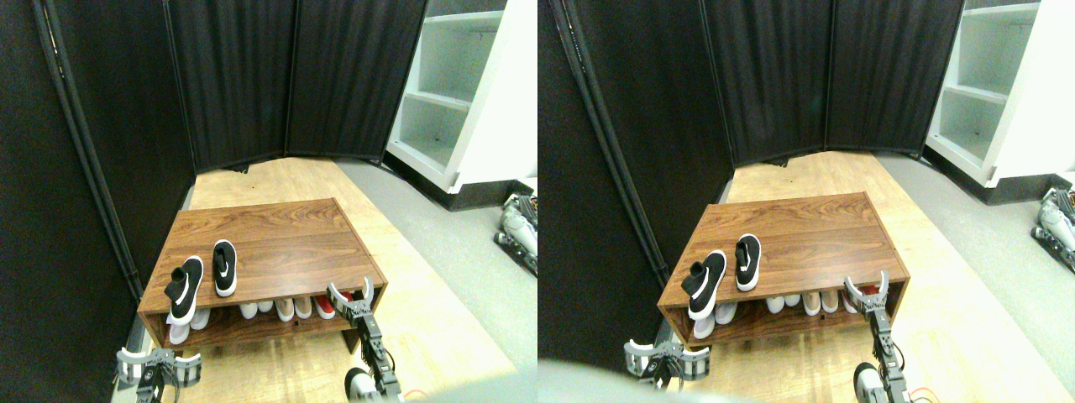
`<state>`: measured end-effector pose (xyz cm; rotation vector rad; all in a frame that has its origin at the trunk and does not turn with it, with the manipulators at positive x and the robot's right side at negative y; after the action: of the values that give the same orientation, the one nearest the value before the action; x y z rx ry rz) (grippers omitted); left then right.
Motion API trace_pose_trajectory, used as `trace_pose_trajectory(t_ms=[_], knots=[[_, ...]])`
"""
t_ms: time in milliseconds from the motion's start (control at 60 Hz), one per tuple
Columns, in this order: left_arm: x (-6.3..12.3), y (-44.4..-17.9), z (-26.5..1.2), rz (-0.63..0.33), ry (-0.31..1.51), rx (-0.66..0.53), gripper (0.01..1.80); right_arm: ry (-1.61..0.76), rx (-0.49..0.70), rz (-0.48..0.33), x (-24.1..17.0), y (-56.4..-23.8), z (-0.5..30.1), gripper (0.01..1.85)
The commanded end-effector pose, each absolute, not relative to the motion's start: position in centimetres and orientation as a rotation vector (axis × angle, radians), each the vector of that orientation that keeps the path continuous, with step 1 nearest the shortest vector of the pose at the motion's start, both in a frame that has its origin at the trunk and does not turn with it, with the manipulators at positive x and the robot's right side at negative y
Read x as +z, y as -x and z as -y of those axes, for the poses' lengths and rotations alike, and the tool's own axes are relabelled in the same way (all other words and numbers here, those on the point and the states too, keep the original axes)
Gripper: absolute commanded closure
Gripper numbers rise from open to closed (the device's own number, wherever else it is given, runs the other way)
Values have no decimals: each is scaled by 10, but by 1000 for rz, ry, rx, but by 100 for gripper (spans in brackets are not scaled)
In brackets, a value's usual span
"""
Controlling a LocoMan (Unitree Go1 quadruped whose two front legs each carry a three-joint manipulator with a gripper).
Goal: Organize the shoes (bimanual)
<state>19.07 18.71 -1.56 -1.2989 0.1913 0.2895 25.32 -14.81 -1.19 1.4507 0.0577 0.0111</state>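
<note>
Smooth wood-grain rack (277,231), matt black shoes (206,277) with white soles.

A low walnut-brown shoe rack (277,239) stands on a pale wood floor (420,336). On the rack's lower shelf sits a row of shoes: white ones (249,310) toward its left, beige ones (285,308) in the middle, a red one (324,306) at its right. Behind the rack hangs a black curtain. Right of the rack, well apart, stands a white shelving unit (458,92) on grey carpet (470,252).
</note>
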Motion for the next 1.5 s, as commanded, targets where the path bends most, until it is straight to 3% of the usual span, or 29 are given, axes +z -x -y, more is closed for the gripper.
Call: trace_pose_trajectory(t_ms=[17, 250, 600, 1200, 1500], knots=[[-21, -200, -184, -189, 1313, 262, 13, -1450, 23, -29, -9, -255, 149, 114], [-48, -228, -190, -177, 1351, 275, 29, -1433, 21, -21, -9, -254, 152, 116], [-78, -254, -196, -148, 1344, 323, 31, -1377, 11, -5, -7, -255, 157, 116], [-80, -284, -192, -199, 1327, 302, 27, -1371, 24, 11, -7, -261, 162, 114], [-76, -275, -191, -203, 1336, 300, 29, -1377, 16, 7, -9, -263, 161, 115]])
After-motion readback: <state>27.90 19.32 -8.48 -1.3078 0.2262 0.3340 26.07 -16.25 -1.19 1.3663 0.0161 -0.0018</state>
